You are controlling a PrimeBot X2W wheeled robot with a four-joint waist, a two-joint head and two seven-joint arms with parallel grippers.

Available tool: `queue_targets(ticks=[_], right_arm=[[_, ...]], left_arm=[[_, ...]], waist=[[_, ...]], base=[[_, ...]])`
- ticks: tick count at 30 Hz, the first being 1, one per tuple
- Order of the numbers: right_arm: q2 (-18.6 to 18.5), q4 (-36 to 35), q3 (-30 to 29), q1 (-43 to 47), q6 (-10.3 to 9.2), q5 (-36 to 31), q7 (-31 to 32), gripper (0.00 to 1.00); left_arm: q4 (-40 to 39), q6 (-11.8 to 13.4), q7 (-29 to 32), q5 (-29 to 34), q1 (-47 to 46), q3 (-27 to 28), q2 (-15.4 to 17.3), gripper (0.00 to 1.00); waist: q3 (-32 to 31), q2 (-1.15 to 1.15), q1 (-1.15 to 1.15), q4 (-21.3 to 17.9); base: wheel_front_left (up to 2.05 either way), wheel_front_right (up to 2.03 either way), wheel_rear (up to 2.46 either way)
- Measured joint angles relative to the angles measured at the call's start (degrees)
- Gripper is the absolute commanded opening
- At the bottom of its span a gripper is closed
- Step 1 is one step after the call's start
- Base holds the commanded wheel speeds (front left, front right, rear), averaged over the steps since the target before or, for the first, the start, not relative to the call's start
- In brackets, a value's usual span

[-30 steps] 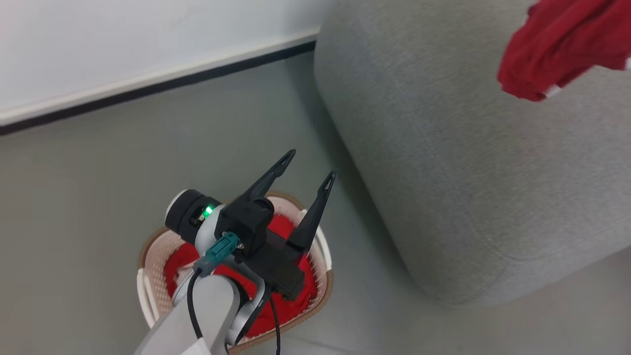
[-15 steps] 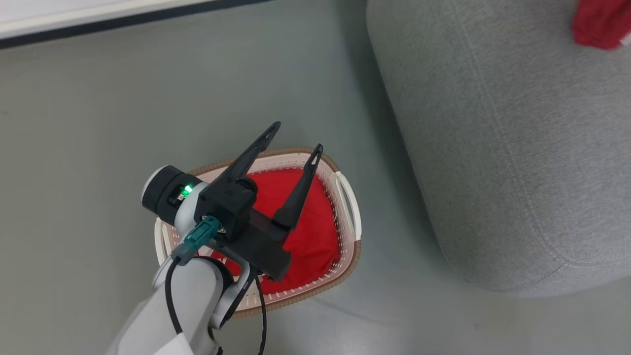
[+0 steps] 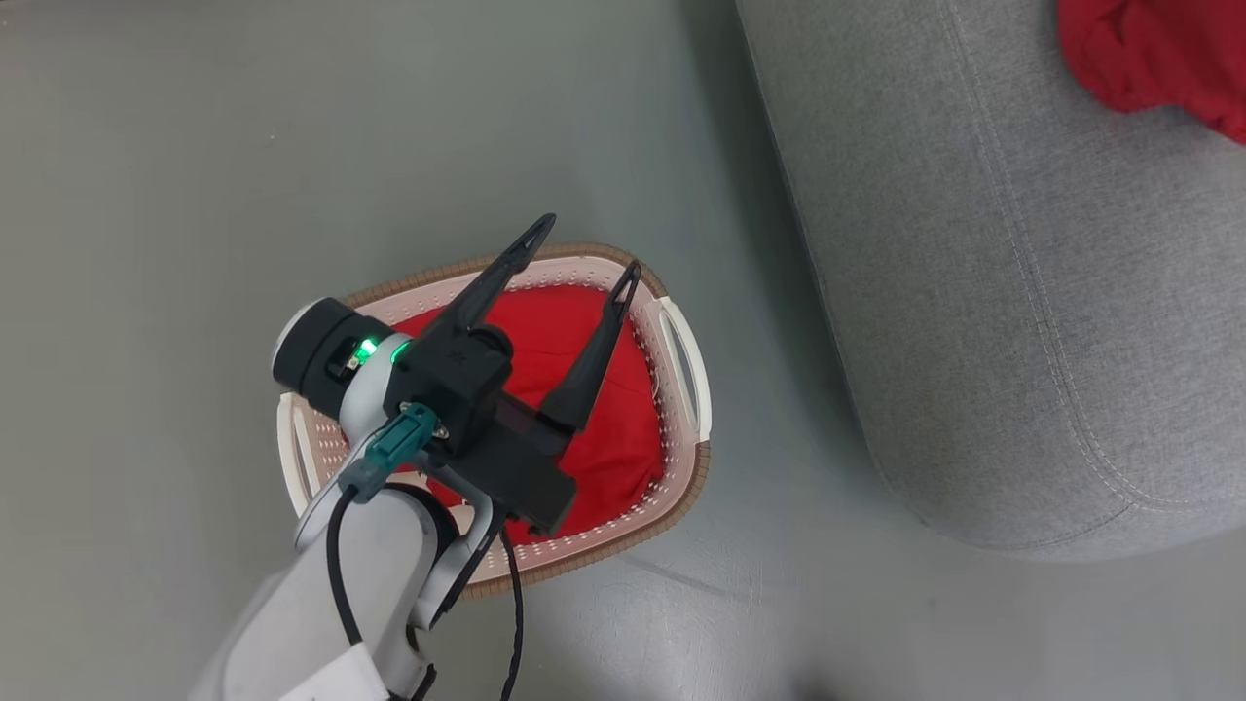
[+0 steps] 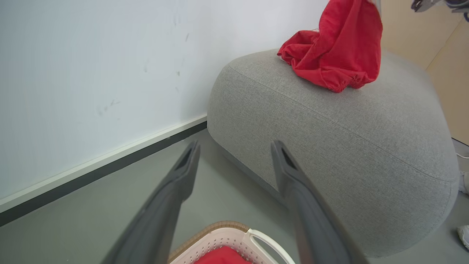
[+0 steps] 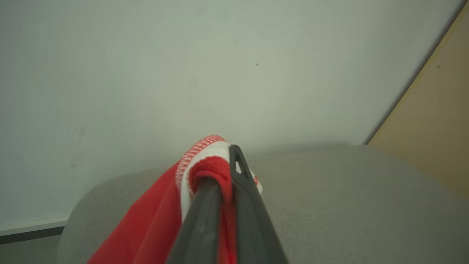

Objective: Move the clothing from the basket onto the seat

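The left pincer (image 3: 588,245) hovers over the basket (image 3: 686,360), fingers wide apart, likely poised to take the one red garment (image 3: 623,438) inside. Rightward, the right pincer (image 5: 225,165) is clamped on the second garment (image 5: 146,227) — white-trimmed, lower folds resting on the seat (image 3: 973,321) — probably for release. Two garments, one basket.

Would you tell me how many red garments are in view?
2. One garment lies in the basket; the white-trimmed garment drapes onto the sofa, pinched by the right gripper, jaws shut. More may hide beneath.
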Motion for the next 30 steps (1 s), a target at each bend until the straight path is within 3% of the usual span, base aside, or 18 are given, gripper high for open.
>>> queue_targets(ticks=[8,9,11,12,13,24,30], right_arm=[[2.0,5.8,1.7,1.8,0.16,-0.5,-0.4,0.0],[2.4,6.2,1.7,1.8,0.16,-0.5,-0.4,0.2],[2.9,7.0,2.2,1.8,0.6,-0.6,-0.4,0.46],[3.2,7.3,2.5,1.8,0.87,-0.9,-0.4,0.93],[3.4,7.5,2.8,1.8,1.12,-1.1,-0.4,1.0],[7.1,9.9,4.5,4.2,2.38,-1.4,-0.5,1.0],[11.1,10.1,5.3,6.9,3.1,-1.5,-0.5,1.0]], left_arm=[[0.2,0.0,0.2,0.0,-0.5,-0.1,0.1,1.0],[0.2,0.0,0.2,0.0,-0.5,-0.1,0.1,1.0],[0.3,0.0,0.2,0.0,-0.5,-0.1,0.1,1.0],[0.5,0.0,0.2,0.0,-0.5,-0.1,0.1,1.0],[0.6,0.0,0.2,0.0,-0.5,-0.1,0.1,1.0],[1.8,0.8,-0.3,-0.1,-0.4,2.4,1.2,1.0],[3.0,1.1,-1.0,-0.7,0.3,3.5,2.1,1.0]], waist=[[0.4,0.0,0.0,0.4],[0.4,0.0,0.0,0.4],[0.4,0.0,0.0,0.5],[0.4,0.0,0.0,0.5],[0.4,0.0,0.0,0.5],[-0.5,0.0,0.0,-1.5],[-1.7,0.0,0.0,-3.7]], base=[[0.0,0.0,0.0],[0.0,0.0,0.0],[0.0,0.0,0.0],[0.0,0.0,0.0],[0.0,0.0,0.0],[0.0,0.0,0.0],[0.0,0.0,0.0]])
